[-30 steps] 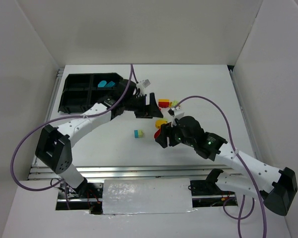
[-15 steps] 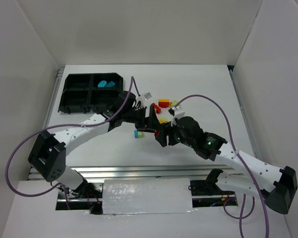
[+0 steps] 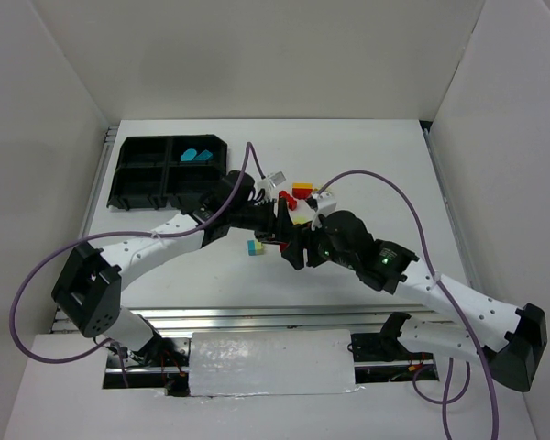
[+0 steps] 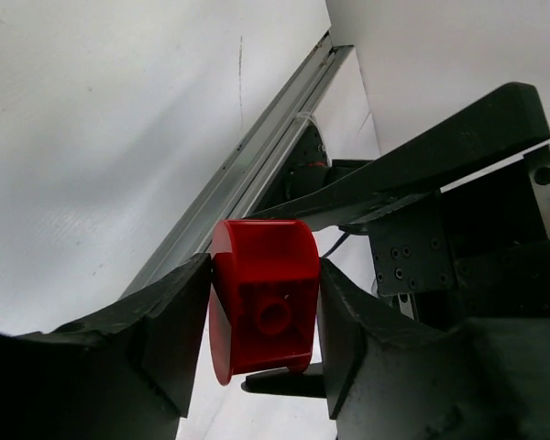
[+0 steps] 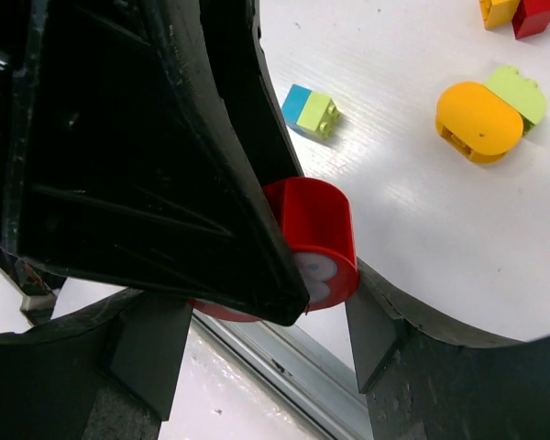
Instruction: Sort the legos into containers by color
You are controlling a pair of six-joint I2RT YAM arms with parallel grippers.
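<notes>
No legible text, label, brand, number or sign on anything in any of the three views.

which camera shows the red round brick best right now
Left wrist view: the red brick fills the middle, unobstructed, pinched between the fingers of the left gripper. Right wrist view shows it half hidden behind that gripper, between the fingers of the right gripper. In the top view the two grippers largely cover it.
</notes>
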